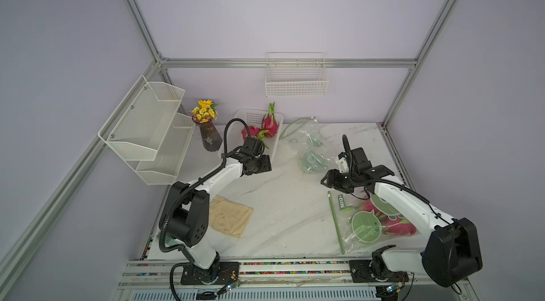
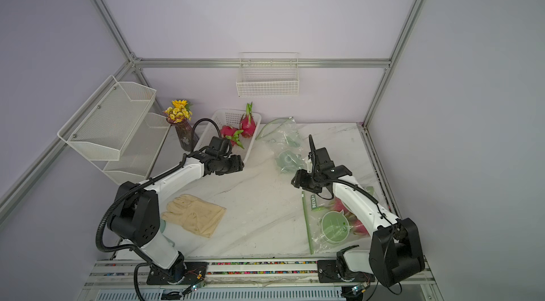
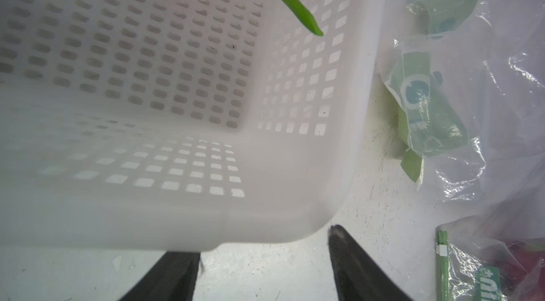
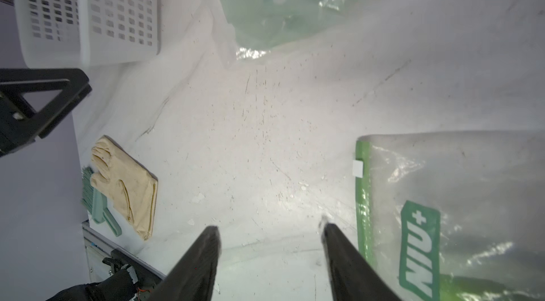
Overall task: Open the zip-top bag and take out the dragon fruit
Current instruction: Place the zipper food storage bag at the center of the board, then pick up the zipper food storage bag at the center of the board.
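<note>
The zip-top bag (image 1: 354, 225) (image 2: 327, 225) lies flat at the front right, with its green zip strip (image 4: 362, 196) toward the table's middle. Pink dragon fruit (image 1: 398, 225) (image 2: 358, 222) shows through it, partly hidden by the right arm. Two more dragon fruit (image 1: 269, 125) (image 1: 250, 131) lie in the white basket (image 1: 278, 134) (image 3: 362, 107); one green tip (image 3: 295, 10) shows in the left wrist view. My left gripper (image 1: 267, 163) (image 3: 264, 248) hangs open and empty at the basket's near corner. My right gripper (image 1: 326, 180) (image 4: 269, 227) is open and empty beside the bag's zip end.
A crumpled empty plastic bag (image 1: 309, 149) lies at the back. A beige glove (image 1: 230, 217) on a green brush (image 4: 97, 205) is by the left arm's base. A flower vase (image 1: 209, 134), a mesh shelf (image 1: 147, 128) and a wall wire basket (image 1: 296, 78) stand behind.
</note>
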`<move>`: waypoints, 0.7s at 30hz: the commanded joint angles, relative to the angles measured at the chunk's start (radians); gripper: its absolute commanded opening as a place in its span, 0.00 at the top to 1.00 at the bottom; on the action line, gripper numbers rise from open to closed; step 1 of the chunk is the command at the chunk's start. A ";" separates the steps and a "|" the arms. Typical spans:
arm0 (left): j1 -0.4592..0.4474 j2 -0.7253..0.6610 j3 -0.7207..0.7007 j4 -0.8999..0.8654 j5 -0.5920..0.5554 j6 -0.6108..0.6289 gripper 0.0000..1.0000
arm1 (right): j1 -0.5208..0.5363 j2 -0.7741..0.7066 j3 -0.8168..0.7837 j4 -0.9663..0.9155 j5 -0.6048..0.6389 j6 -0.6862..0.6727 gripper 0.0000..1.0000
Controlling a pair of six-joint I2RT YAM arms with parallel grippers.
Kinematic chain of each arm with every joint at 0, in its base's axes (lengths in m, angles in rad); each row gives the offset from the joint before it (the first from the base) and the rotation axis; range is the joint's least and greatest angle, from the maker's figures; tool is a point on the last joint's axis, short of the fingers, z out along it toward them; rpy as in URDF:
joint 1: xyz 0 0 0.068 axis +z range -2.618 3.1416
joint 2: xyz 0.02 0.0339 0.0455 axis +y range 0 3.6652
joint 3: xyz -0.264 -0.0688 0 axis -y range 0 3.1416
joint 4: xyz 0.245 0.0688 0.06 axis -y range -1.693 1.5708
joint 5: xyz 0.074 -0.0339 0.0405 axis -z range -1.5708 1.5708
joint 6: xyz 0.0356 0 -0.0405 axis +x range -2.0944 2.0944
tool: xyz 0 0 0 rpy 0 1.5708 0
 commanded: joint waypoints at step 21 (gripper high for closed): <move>-0.099 0.030 0.150 0.094 0.131 0.056 0.31 | 0.024 0.016 0.007 -0.091 0.268 -0.047 0.28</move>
